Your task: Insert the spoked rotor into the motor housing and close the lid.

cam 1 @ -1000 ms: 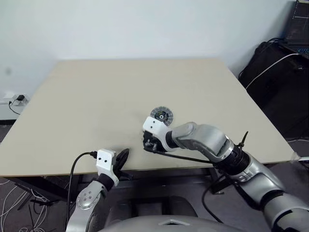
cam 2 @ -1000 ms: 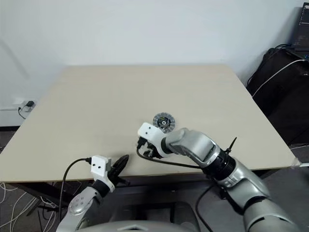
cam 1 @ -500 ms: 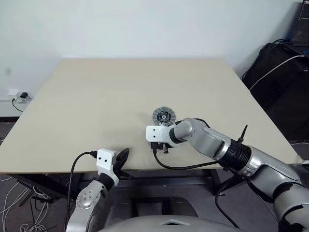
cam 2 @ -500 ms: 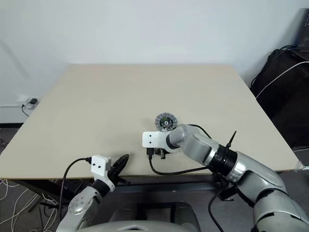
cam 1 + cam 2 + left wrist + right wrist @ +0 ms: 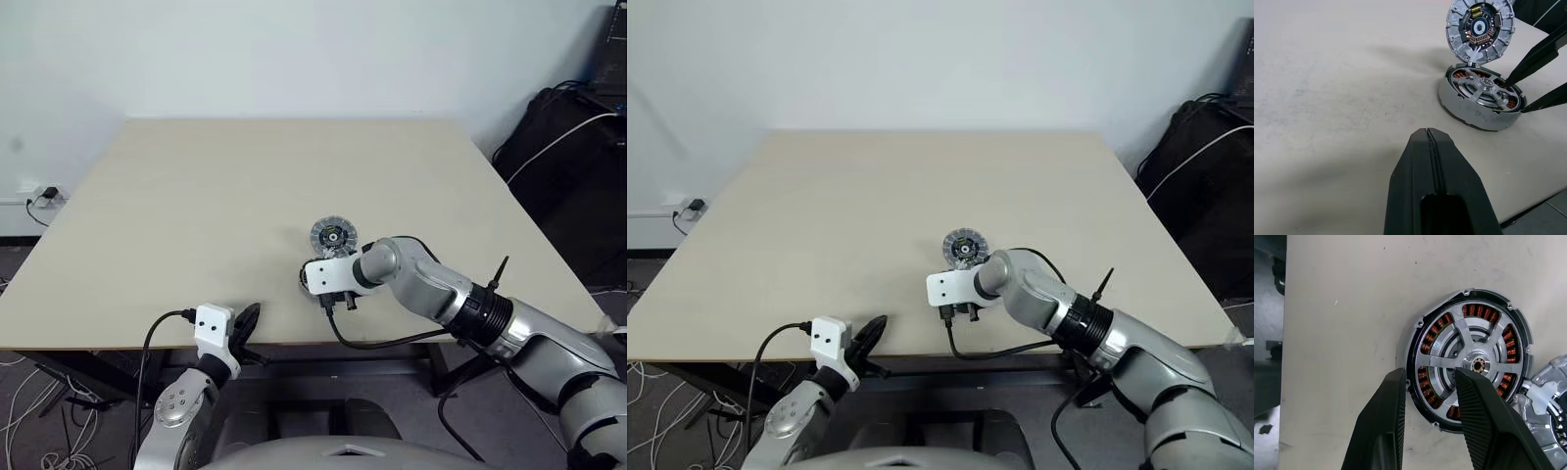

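The motor housing [image 5: 1464,105] sits near the table's front edge, its copper windings visible. The spoked rotor [image 5: 1475,363] lies seated inside it, silver spokes up. The lid [image 5: 1480,27], silver-grey with a dark centre, rests face up just behind the housing and touches its rim. My right gripper [image 5: 1431,377] points down at the housing and is open. One finger is over the rotor and the other is outside the rim. In the head views the white wrist mount [image 5: 328,274] hides the housing. My left gripper [image 5: 1429,147] is shut and empty, low at the table's front edge.
The beige table [image 5: 196,196] stretches far back and to the left. Black bags and cables [image 5: 563,147] stand beside the table on the right. A wall socket [image 5: 34,199] is at the left.
My right hand has shifted a little to the right and its wrist has rolled, so the gripper now points more steeply down onto the housing. The left arm has stayed still.
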Controlling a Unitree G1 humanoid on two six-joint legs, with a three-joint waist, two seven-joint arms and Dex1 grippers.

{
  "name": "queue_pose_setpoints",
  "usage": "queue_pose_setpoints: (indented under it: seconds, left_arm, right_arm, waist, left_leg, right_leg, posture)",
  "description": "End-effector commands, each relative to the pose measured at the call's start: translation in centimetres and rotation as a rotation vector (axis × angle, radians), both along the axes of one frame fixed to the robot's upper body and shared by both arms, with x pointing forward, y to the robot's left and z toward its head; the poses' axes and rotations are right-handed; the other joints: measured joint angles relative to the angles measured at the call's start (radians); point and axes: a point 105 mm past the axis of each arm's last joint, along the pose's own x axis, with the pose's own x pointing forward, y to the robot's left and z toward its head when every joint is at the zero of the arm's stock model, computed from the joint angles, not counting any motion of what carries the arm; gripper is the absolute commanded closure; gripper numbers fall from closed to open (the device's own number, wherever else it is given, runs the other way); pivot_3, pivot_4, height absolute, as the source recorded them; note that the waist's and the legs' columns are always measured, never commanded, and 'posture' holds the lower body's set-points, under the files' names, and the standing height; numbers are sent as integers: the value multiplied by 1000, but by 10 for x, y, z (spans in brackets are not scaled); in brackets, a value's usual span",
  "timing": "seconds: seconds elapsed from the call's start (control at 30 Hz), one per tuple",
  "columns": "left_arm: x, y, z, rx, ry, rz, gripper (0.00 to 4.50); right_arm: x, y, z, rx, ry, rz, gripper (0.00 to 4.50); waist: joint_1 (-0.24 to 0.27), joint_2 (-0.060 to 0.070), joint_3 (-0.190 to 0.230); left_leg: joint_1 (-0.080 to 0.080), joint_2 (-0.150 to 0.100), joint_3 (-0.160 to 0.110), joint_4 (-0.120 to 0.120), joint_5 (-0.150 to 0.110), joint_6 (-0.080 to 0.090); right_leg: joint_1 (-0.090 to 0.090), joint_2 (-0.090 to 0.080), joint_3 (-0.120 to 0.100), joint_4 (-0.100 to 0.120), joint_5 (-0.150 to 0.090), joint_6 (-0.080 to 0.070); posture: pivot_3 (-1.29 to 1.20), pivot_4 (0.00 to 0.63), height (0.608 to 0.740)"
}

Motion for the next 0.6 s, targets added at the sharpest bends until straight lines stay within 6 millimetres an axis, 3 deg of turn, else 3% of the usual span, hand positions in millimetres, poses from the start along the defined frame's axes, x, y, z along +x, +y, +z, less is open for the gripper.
queue_pose_setpoints:
  seconds: [0.03, 0.33, 0.6]
  left_arm:
    - [3, -2, 13, -10, -52, -4, 4500]
    - [3, -2, 13, -10, -51, -2, 4500]
    - [3, -3, 13, -12, -49, -9, 4500]
  right_arm:
    - [1, -4, -3, -12, 5, -6, 2816]
    - [-6, -8, -5, -14, 40, -2, 2816]
    - [2, -6, 2, 18, 24, -35, 2816]
  waist:
    - [0, 0, 0]
    - [1, -1, -1]
    - [1, 0, 0]
  left_leg:
    - [1, 0, 0, 0, 0, 0]
    - [4, 0, -2, 0, 0, 0]
    - [3, 0, -2, 0, 0, 0]
  right_leg:
    - [1, 0, 0, 0, 0, 0]
    - [5, -1, 0, 0, 0, 0]
    - [4, 0, -1, 0, 0, 0]
  posture:
    - [0, 0, 740]
    - [0, 0, 740]
    - [0, 0, 740]
